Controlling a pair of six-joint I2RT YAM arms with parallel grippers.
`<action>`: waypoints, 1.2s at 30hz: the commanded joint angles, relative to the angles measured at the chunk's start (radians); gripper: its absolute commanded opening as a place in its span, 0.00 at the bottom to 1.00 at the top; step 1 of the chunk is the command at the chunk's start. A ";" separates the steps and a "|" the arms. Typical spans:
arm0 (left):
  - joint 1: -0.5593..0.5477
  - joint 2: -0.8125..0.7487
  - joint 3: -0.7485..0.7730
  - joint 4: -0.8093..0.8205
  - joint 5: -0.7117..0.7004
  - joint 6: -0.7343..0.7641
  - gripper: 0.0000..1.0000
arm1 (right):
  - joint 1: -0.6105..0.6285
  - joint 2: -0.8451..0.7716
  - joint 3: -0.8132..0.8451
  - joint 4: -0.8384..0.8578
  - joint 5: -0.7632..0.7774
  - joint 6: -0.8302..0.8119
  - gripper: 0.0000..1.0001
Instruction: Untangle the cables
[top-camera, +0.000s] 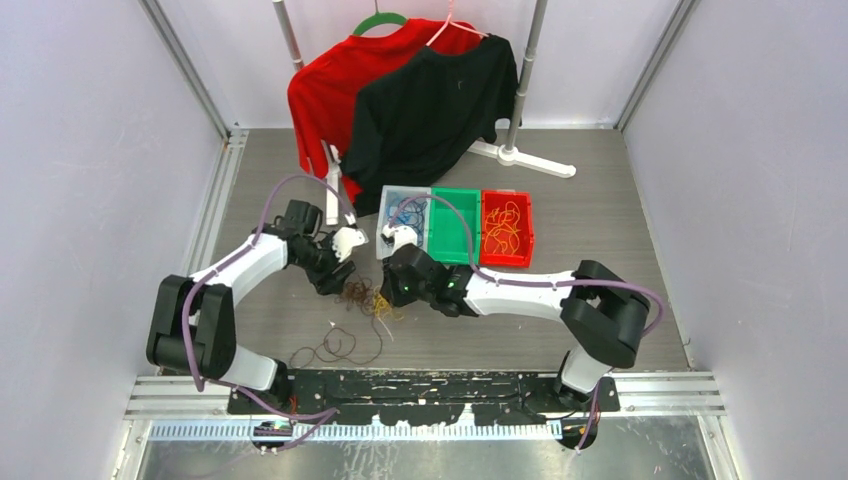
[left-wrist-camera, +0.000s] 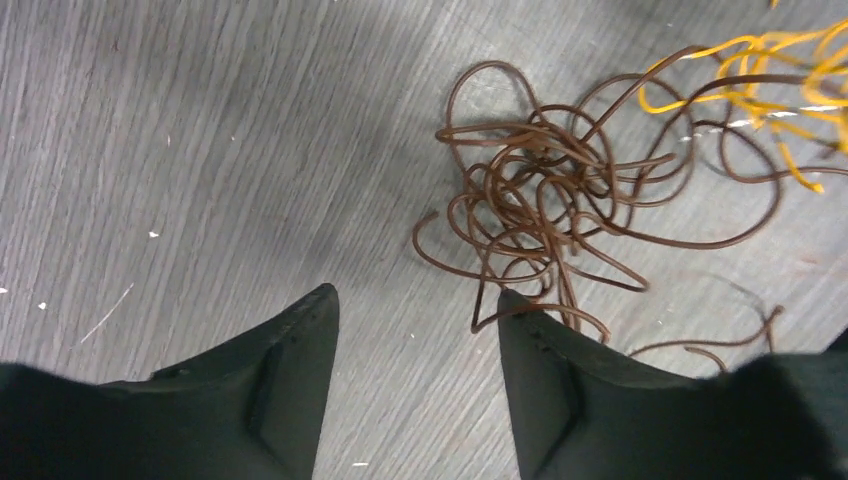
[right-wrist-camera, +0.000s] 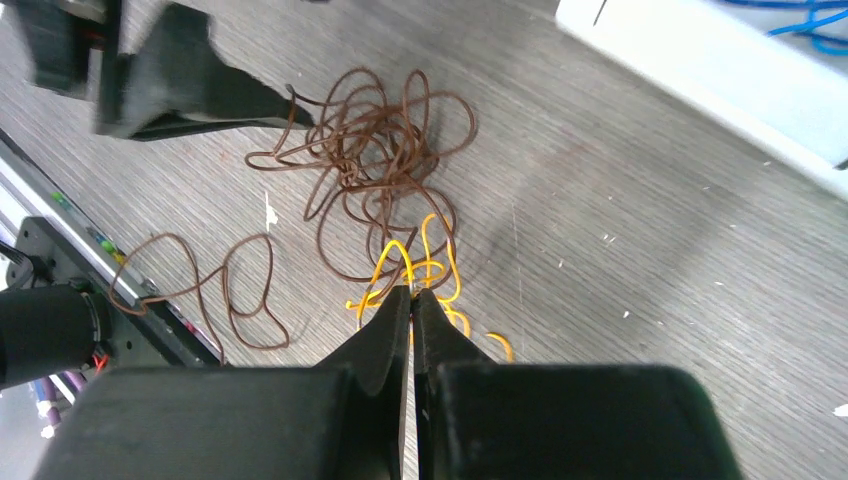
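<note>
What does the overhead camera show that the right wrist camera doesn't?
Only the overhead view shows the clothes rail with a red shirt and a black shirt, the green bin and red bin, and the left arm and right arm whole. Only the right wrist view shows, up close, the right gripper with fingertips closed on a yellow-orange cable. Both show the brown cable tangle on the table, the yellow-orange cable at its edge, and the white bin holding blue cables.
</note>
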 joint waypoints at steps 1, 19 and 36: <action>-0.030 0.016 -0.028 0.186 -0.088 -0.039 0.54 | -0.009 -0.103 -0.022 0.007 0.083 0.004 0.06; 0.008 -0.085 -0.023 0.175 -0.166 0.030 0.46 | -0.075 -0.372 -0.150 0.000 -0.123 0.022 0.05; 0.008 -0.333 0.412 -0.648 0.455 0.231 0.81 | -0.093 -0.297 -0.030 0.248 -0.430 0.084 0.05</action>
